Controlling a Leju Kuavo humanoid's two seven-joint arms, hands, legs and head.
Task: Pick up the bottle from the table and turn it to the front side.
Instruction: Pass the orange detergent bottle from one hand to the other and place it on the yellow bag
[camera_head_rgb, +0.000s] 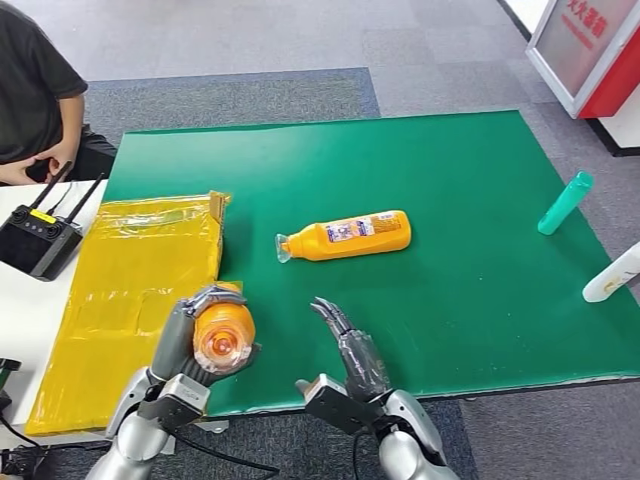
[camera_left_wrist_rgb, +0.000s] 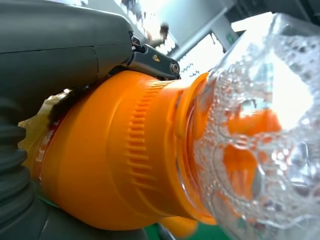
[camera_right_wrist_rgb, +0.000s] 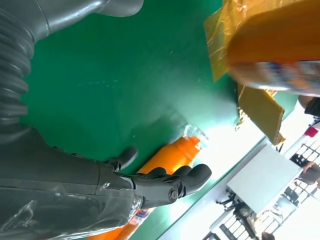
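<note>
My left hand (camera_head_rgb: 180, 345) grips an orange bottle (camera_head_rgb: 223, 336) above the table's front edge, near the yellow package. Its clear-capped end points toward my head. Up close, the orange neck (camera_left_wrist_rgb: 113, 160) and clear cap (camera_left_wrist_rgb: 264, 125) stick out of that hand (camera_left_wrist_rgb: 56, 45). A second orange bottle (camera_head_rgb: 351, 235) lies on its side mid-table, with its label up and its clear cap to the left. My right hand (camera_head_rgb: 355, 355) hovers over the front edge with its fingers apart and holds nothing. Past its fingers (camera_right_wrist_rgb: 181, 180) I see the lying bottle (camera_right_wrist_rgb: 170, 155) and the held bottle (camera_right_wrist_rgb: 275, 55).
A green mat (camera_head_rgb: 468, 160) covers the table. A yellow wrapped package (camera_head_rgb: 140, 275) lies at the left. A teal bottle (camera_head_rgb: 564, 203) and a white bottle (camera_head_rgb: 613, 275) lie at the right edge. A black controller (camera_head_rgb: 38, 238) sits on a white side table, near a seated person (camera_head_rgb: 34, 90).
</note>
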